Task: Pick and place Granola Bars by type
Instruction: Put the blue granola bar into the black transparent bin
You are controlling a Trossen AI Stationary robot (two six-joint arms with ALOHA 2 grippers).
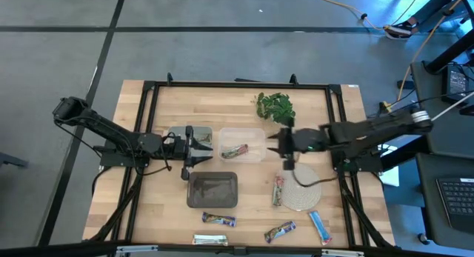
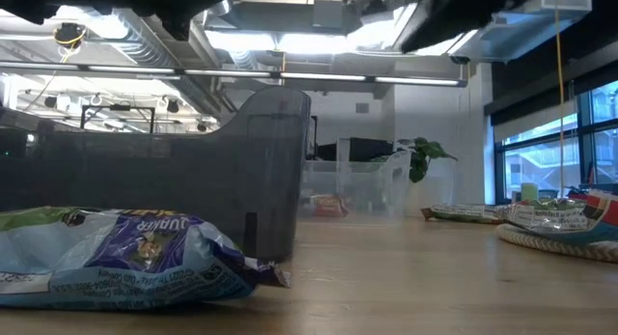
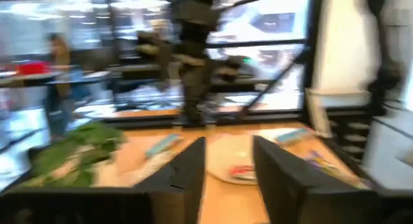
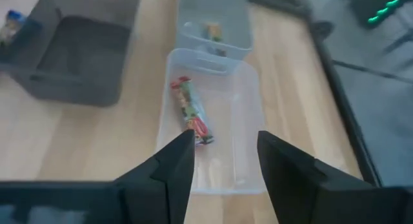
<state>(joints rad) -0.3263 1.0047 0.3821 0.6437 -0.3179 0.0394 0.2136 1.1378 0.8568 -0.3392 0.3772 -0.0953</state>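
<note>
Both grippers are open and hold nothing. My right gripper [image 1: 272, 144] [image 4: 224, 139] hovers at the right end of a clear bin [image 1: 243, 144], where one green-and-red bar [image 4: 192, 113] lies flat. My left gripper [image 1: 201, 148] [image 3: 229, 143] is over a greyish bin [image 1: 189, 138] that holds a small bar [image 4: 213, 31]. Loose bars lie flat on the table: a green-and-red one [image 1: 278, 190] against the mat, a blue one [image 1: 320, 226], another [image 1: 280, 231], a purple-blue one [image 1: 219, 220] [image 2: 116, 258] and a silver-yellow one [image 1: 210, 240].
A dark grey tray [image 1: 212, 189] [image 4: 77, 43] sits nearer the near edge than the two bins. A round woven mat [image 1: 305, 192] lies on the right. A green leafy bunch [image 1: 275, 107] sits toward the far edge. A black frame [image 1: 148, 109] borders the wooden table.
</note>
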